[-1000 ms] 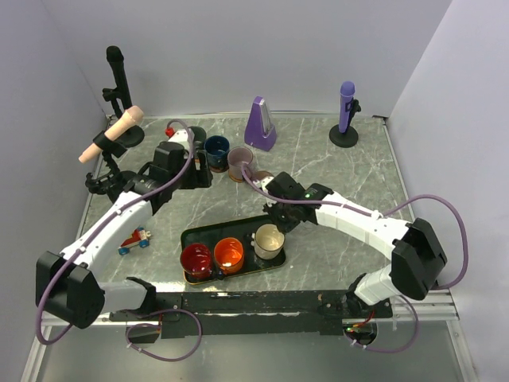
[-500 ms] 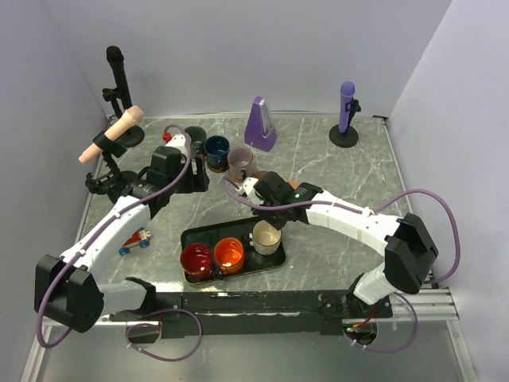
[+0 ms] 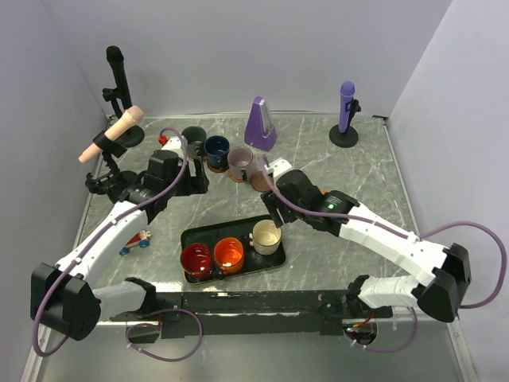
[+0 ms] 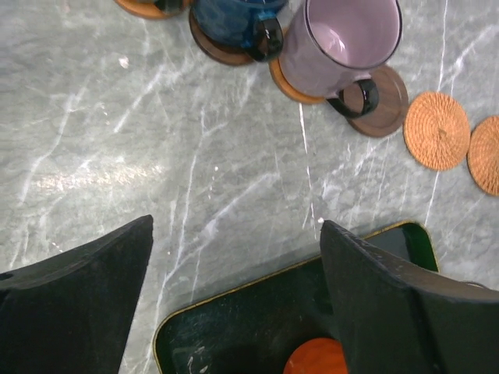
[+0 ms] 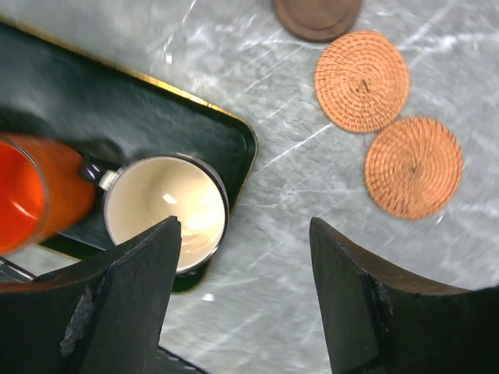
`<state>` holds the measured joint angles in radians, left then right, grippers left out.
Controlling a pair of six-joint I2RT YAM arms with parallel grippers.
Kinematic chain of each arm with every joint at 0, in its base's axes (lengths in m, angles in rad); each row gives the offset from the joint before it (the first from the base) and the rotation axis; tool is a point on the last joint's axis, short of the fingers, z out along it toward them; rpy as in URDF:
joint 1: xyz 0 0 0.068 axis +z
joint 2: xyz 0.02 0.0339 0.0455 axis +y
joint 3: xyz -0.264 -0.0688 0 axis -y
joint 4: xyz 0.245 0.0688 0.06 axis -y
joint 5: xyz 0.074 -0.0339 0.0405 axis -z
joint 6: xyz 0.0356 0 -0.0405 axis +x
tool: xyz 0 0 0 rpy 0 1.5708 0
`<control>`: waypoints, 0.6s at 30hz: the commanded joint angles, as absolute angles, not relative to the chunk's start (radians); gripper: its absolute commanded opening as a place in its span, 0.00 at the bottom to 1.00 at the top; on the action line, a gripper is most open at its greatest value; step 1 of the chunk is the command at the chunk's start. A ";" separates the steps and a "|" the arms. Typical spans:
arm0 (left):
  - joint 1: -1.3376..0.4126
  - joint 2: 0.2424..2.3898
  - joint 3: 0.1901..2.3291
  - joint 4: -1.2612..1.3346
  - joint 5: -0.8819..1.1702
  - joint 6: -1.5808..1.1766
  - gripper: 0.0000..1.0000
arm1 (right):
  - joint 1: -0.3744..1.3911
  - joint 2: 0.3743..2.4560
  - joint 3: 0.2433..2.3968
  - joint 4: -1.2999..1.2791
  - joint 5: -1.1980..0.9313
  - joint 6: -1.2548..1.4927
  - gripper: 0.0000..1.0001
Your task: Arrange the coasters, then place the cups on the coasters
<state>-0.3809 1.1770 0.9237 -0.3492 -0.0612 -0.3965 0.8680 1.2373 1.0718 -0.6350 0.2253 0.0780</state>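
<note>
The left jaws stand wide open with nothing between them, over the bare counter point(image 3: 334, 171) just behind the left half of the black tray point(image 3: 213, 231). Farther behind the tray's left end stands the dark green-grey cup point(image 3: 193, 137). On the tray's left end sits the red cup point(image 3: 196, 259). Behind the tray, right of the green-grey one, the navy cup point(image 4: 234, 17) rests on a dark brown coaster point(image 4: 210, 48). The orange cup point(image 3: 229, 255) is in the tray's middle, just beside the red one. Behind the tray's right half the lilac cup point(image 4: 337, 43) stands on an orange-brown coaster point(image 4: 285, 84). Three coasters lie bare on the counter behind the tray's right end: a smooth dark brown coaster point(image 5: 317, 15) under the lilac cup's handle, then two woven coasters point(image 5: 362, 80) point(image 5: 413, 166) just beside each other. The cream cup point(image 5: 165, 204) sits upright at the tray's right end, next to the orange one. The right jaws are spread wide and hold nothing; they hang over the tray's right corner, one finger above the cream cup's rim, the other past the tray's edge.
</note>
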 commanded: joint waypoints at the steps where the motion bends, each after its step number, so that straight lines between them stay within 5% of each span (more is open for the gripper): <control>1: -0.376 1.128 0.933 -0.322 -0.130 -0.420 0.94 | 0.874 1.171 1.049 -0.650 0.320 0.325 0.73; 11: -0.342 1.154 0.951 -0.278 -0.177 -0.428 0.99 | 0.874 1.071 1.062 -0.793 0.359 0.799 0.72; 18: -0.301 1.166 0.946 -0.222 -0.170 -0.330 0.97 | 0.874 1.055 1.034 -0.819 0.365 0.873 0.70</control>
